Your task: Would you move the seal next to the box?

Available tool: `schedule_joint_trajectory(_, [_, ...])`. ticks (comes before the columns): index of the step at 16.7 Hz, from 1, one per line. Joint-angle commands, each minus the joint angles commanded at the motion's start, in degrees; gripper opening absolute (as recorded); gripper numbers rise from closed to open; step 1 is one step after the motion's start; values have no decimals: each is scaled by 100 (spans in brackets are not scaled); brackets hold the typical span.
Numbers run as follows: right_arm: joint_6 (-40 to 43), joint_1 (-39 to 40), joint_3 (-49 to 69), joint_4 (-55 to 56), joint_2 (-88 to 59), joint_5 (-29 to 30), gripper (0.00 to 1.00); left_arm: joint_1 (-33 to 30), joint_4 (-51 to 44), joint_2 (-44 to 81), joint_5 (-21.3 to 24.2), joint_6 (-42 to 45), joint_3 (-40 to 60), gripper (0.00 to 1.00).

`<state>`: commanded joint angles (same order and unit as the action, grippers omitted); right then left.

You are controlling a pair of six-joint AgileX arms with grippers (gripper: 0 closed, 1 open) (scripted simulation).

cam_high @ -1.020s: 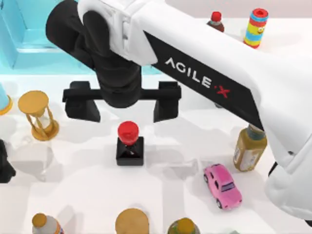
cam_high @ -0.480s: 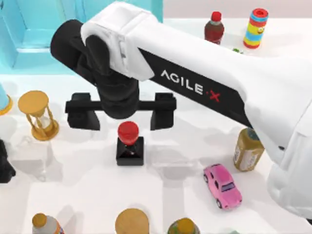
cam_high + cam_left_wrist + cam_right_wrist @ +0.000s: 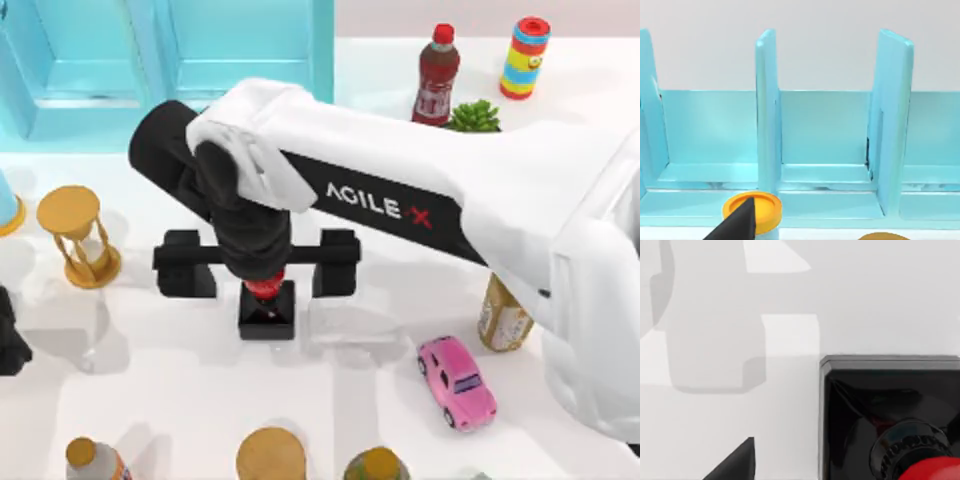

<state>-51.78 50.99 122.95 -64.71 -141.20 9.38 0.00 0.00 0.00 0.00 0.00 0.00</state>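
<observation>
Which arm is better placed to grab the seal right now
Right. The right gripper hangs open directly over the seal, a finger on either side of its red knob. The left gripper is off by the box.

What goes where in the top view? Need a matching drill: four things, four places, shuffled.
Things:
1. seal
2. pink toy car
3. hourglass
4. dark red bottle

Places:
A. far edge, beside a small green plant
B. left side, in front of the blue box
C. middle, under the right claw
D. near right, in front of the amber bottle

Pairs: 1-C, 2-D, 3-B, 4-A
</observation>
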Motion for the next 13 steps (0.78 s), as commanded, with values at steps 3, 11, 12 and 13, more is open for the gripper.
schedule_joint_trajectory(3, [0, 0, 0, 0, 0, 0, 92, 0, 0, 0, 0, 0, 0, 100])
schedule_joint_trajectory(11, [0, 0, 0, 0, 0, 0, 32, 0, 0, 0, 0, 0, 0, 100])
schedule_joint_trajectory(12, [0, 0, 0, 0, 0, 0, 25, 0, 0, 0, 0, 0, 0, 100])
schedule_joint_trajectory(13, [0, 0, 0, 0, 0, 0, 17, 0, 0, 0, 0, 0, 0, 100])
